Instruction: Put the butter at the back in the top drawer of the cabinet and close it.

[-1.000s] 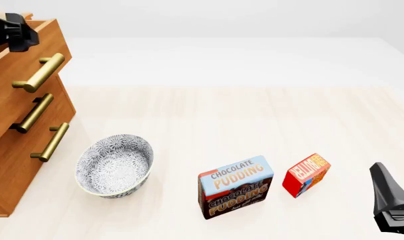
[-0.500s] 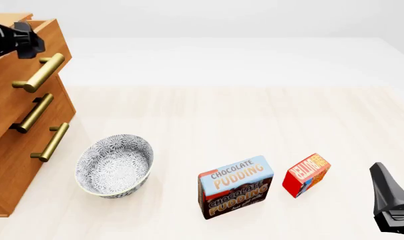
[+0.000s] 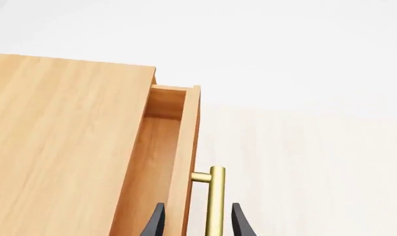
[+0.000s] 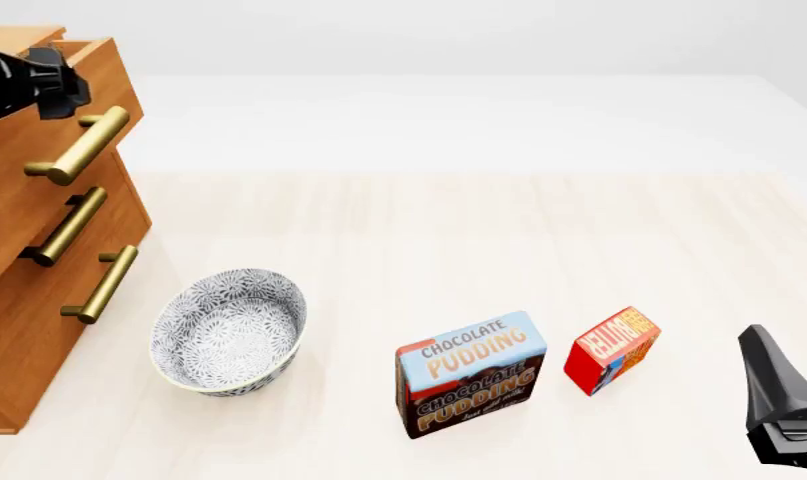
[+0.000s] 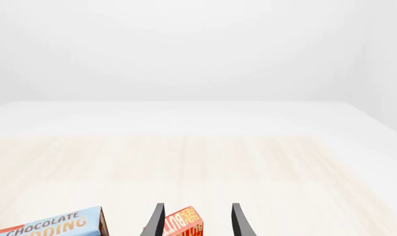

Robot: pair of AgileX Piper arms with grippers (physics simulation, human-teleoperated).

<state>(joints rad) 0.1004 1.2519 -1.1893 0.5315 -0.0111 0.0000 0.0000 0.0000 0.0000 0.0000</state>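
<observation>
two arms work at a pale wooden table, and they sit far apart. the left gripper is up at the cabinet, which stands at the table's left edge; in the front view only the dark body of that gripper shows, at the far end of the top drawer. in the left wrist view its two black fingertips stand apart on either side of the brass bar handle and the drawer's front panel, with a gap on each side, so the jaws are spread and not pressing on the bar. the top drawer is pulled out a short way from the cabinet, and a narrow strip of its inside shows behind the front panel. the two lower drawers, each with a like brass handle, lie flush. the butter lies on the table toward the near right corner, tilted, with its red lettered face up, just beside the chocolate pudding box, which is to its left and apart from it. a patterned grey bowl sits near the cabinet's foot, well apart from both boxes. the right gripper hangs low at the near right edge, close to the butter; in the right wrist view its fingers are spread wide, the butter shows between them farther along, and they hold nothing.
</observation>
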